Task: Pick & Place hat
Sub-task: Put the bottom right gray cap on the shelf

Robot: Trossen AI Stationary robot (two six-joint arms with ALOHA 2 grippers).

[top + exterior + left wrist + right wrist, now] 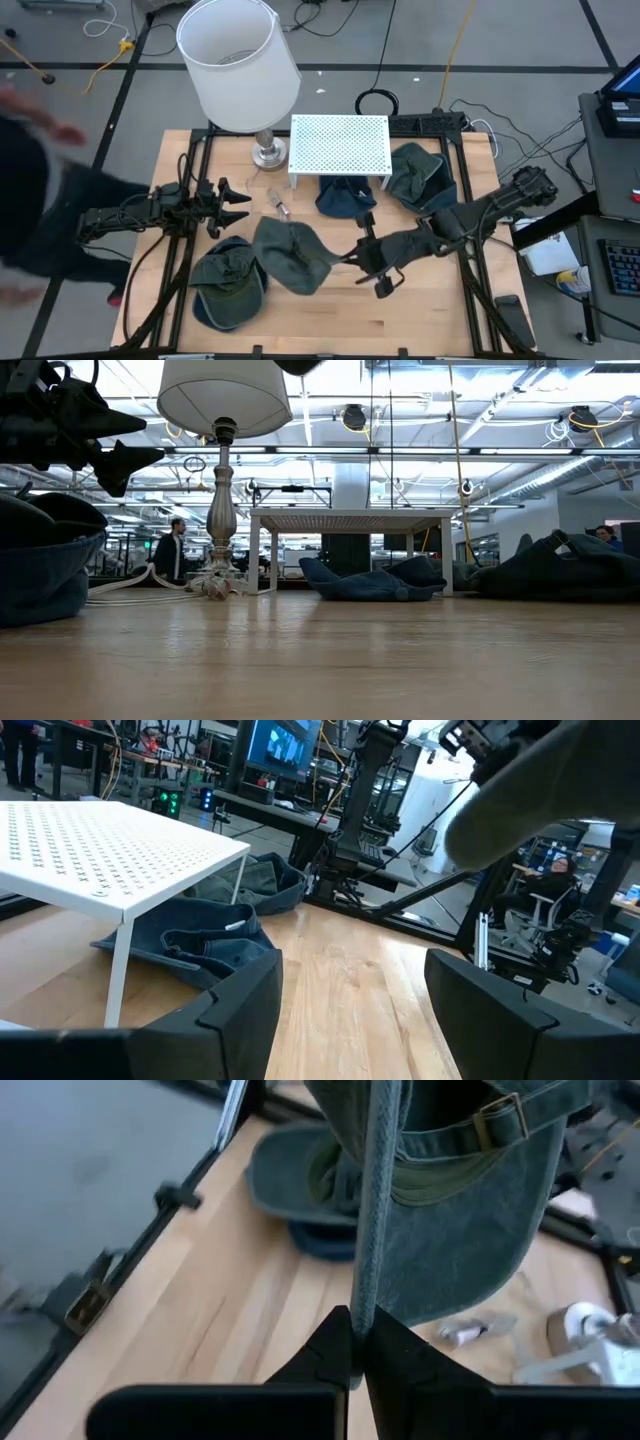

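Note:
A grey-green hat [290,255] hangs over the middle of the table, and my right gripper [347,257] is shut on it. The right wrist view shows its brim edge-on [372,1230] and its buckled back strap [500,1115]. At the table's left side my left gripper [232,205] stands open and level, touching nothing. A green hat lies on a blue one [228,285] at the near left. Another blue hat [345,197] lies under the white perforated rack [340,145]. A dark green hat [420,172] lies to the rack's right. My right gripper pinches the edge of the hat's brim [366,1305] between its two fingers. The fingers come from the table's right, slanting down. The hat is lifted clear of the table and stretches away from the fingertips toward the table's left.
A lamp with a white shade [240,60] stands at the far left, its metal base [268,152] beside the rack. A small object [279,203] lies near the rack's front leg. A blurred person [30,190] is at the table's left edge.

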